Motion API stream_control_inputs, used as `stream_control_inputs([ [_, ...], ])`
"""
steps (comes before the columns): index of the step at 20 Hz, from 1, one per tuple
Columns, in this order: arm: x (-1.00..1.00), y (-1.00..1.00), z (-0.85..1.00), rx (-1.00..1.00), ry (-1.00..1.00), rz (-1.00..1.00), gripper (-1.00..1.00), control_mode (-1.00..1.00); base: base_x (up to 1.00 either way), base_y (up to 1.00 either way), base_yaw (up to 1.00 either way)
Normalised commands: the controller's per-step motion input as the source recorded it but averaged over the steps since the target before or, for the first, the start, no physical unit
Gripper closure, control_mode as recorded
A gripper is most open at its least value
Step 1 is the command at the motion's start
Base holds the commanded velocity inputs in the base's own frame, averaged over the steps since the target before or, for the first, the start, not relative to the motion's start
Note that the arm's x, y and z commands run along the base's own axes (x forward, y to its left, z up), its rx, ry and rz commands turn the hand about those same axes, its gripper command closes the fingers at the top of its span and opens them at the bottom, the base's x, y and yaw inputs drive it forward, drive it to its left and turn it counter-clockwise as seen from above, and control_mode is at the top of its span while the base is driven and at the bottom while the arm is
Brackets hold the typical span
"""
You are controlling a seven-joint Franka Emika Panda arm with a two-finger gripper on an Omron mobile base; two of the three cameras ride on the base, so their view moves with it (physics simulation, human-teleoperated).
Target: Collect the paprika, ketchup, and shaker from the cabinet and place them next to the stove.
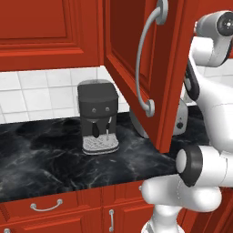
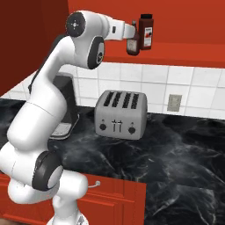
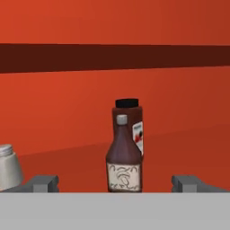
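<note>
We line our spread gripper [image 3: 115, 183] on the ketchup [image 3: 124, 155] at frame centre — next, ease forward and pinch

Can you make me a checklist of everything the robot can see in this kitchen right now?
Surface: black marble counter, red drawers below.
Job's things: ketchup upright on the cabinet shelf, paprika right behind it, shaker off to one side in the hand view. Cabinet door swung open.
Clutter: coffee machine and four-slot toaster on the counter.
Pincer: pincer open, empty, lined up with the ketchup, not touching it yet.
Cables: nothing seen.
Surroundings: white tiled wall with a wall socket.
</note>
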Motion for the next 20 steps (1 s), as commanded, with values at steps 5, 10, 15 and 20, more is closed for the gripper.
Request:
stream_control_inputs([
  [5, 0.36, -0.12, 0.00, 0.00, 0.00, 0.00, -1.00, -1.00, 0.00, 0.00, 0.00],
  [10, 0.34, -0.19, 0.00, 0.00, 0.00, 0.00, -1.00, -1.00, 0.00, 0.00, 0.00],
  [15, 0.33, -0.17, 0.00, 0.00, 0.00, 0.00, -1.00, -1.00, 0.00, 0.00, 0.00],
  [20, 0.31, -0.13, 0.00, 0.00, 0.04, 0.00, -1.00, -1.00, 0.00, 0.00, 0.00],
])
